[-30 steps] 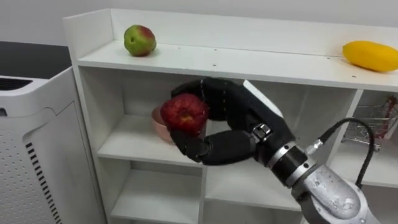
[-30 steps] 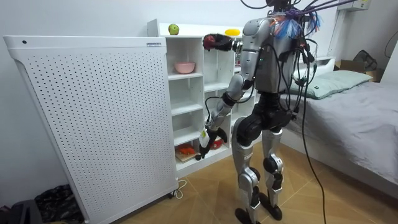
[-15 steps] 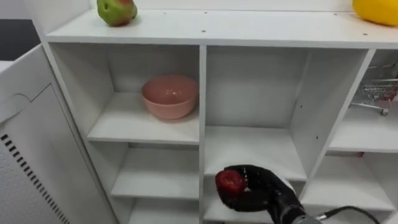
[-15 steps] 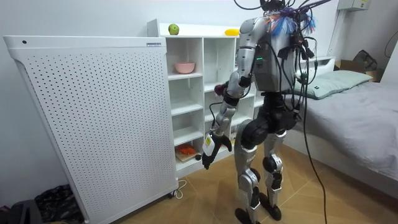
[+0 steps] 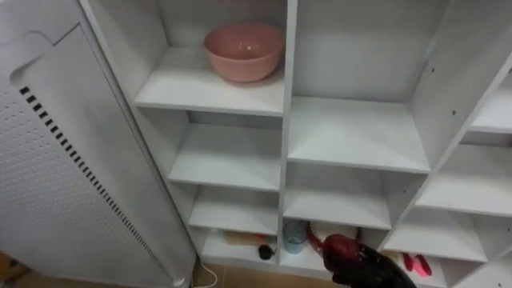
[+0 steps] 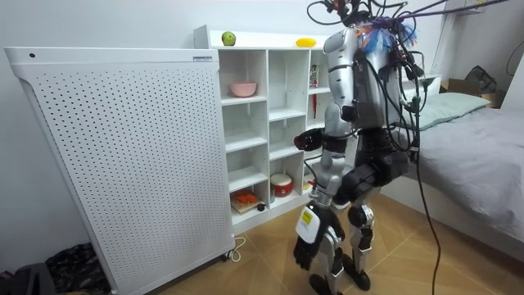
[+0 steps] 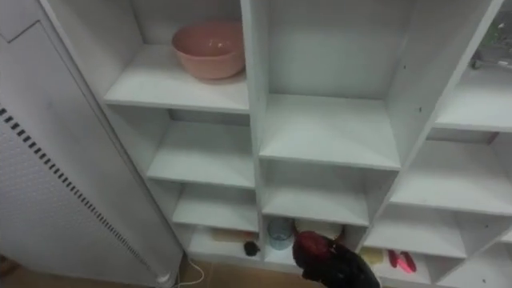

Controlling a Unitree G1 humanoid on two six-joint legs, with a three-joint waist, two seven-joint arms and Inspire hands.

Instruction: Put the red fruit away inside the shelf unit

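My right hand (image 5: 366, 268) shows at the bottom edge of the left eye view, shut on a dark red apple (image 5: 339, 247). It hangs in front of the white closet's (image 5: 286, 120) lowest compartments, apart from the shelves. In the right eye view the same apple (image 7: 311, 246) sits in the right hand (image 7: 340, 270). In the room view I stand before the closet (image 6: 266, 123) with the right hand (image 6: 315, 139) at waist height. My left hand (image 6: 304, 246) hangs low by my knees. A green apple (image 6: 228, 38) and a yellow fruit (image 6: 305, 42) lie on the closet's top.
A pink bowl (image 5: 244, 50) stands on the upper left shelf. A blue cup (image 5: 294, 234) and small items lie in the bottom compartments; a red pot (image 6: 282, 184) sits low. A white perforated panel (image 5: 48, 152) stands at my left, a bed (image 6: 467, 131) behind me.
The right hand has dropped with the red apple from the closet's top down to its lowest shelves. My view has tilted downward, and the left arm has swung lower.
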